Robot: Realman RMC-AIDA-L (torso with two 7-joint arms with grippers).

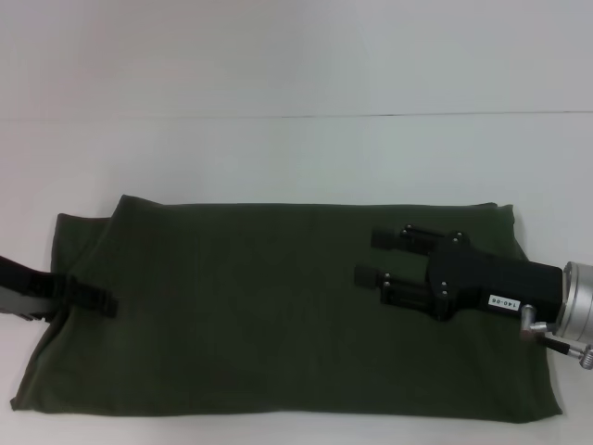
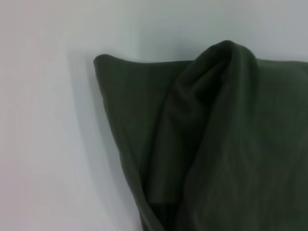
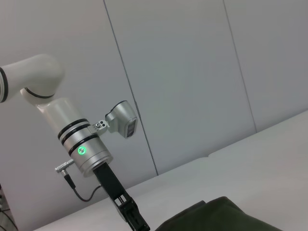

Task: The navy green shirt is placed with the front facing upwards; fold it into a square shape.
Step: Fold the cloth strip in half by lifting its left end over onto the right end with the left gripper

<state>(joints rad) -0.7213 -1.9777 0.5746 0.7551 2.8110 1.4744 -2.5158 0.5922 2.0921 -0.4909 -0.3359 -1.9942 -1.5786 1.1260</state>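
Note:
The navy green shirt (image 1: 259,315) lies on the white table as a wide folded rectangle with a plain side up. No lettering or collar shows. My left gripper (image 1: 96,298) is at the shirt's left edge, shut on the cloth there. In the left wrist view, the shirt (image 2: 216,144) rises in a pinched ridge beside a flat folded corner. My right gripper (image 1: 375,257) hovers over the shirt's right part, pointing left, open with nothing between its fingers. The right wrist view shows the left arm (image 3: 86,149) reaching down to a raised bit of shirt (image 3: 221,214).
The white table (image 1: 296,158) stretches behind the shirt to a pale wall. The shirt's front edge lies close to the table's near edge. A bare strip of table (image 1: 28,278) shows left of the shirt.

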